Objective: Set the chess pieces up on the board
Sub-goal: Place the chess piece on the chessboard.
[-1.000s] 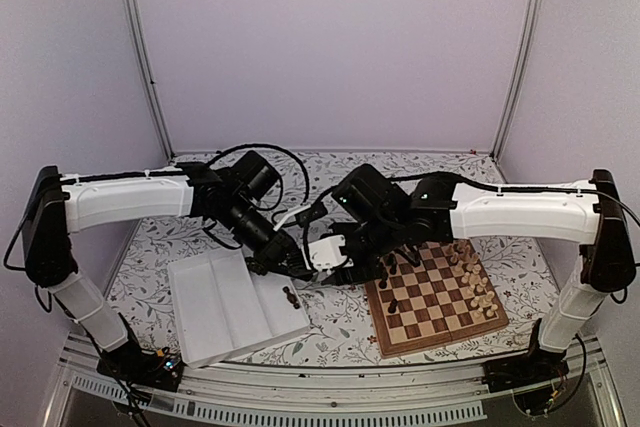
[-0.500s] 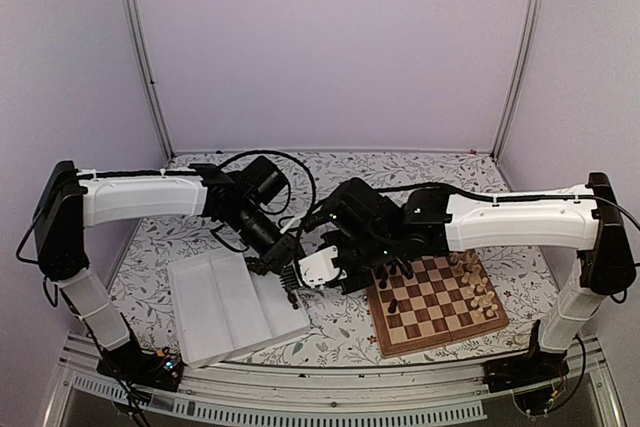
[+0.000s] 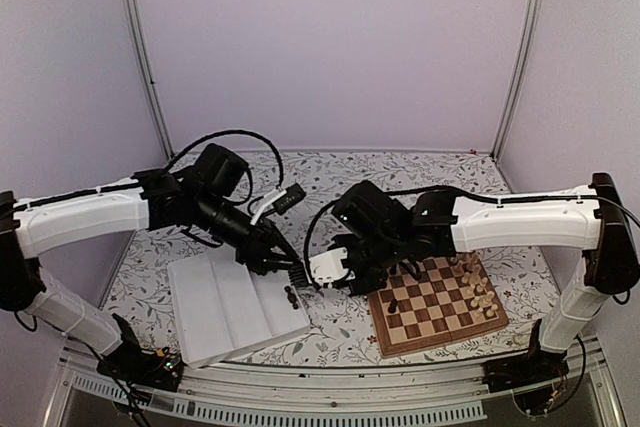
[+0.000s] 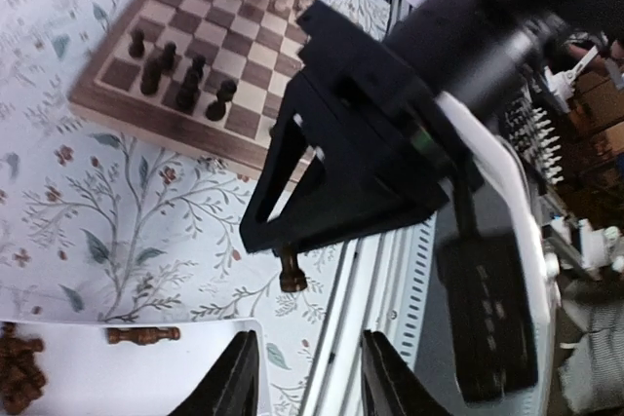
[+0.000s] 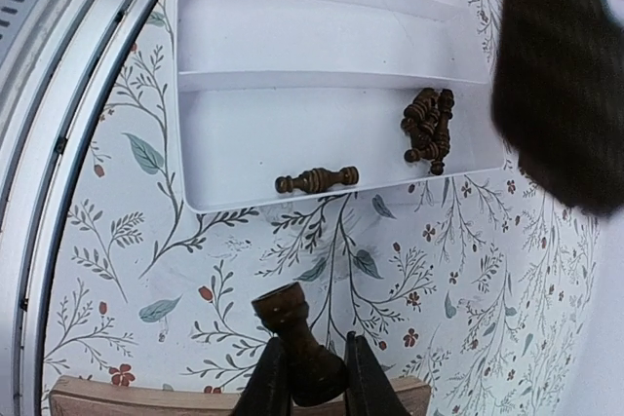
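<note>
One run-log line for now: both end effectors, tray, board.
left end effector: open, empty | right end effector: shut on dark piece | tray: holds dark pieces | board: partly set

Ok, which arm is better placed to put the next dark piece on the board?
Right. The right end effector is shut on a dark piece, just beside the board. The left end effector is open and empty, over by the white tray.

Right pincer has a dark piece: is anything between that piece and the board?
Nothing visible does. The right pincer is shut on the dark piece over floral cloth just off the board; the gap between is bare. Other dark chessmen stand on the nearest squares, so placing may be tight.
</note>
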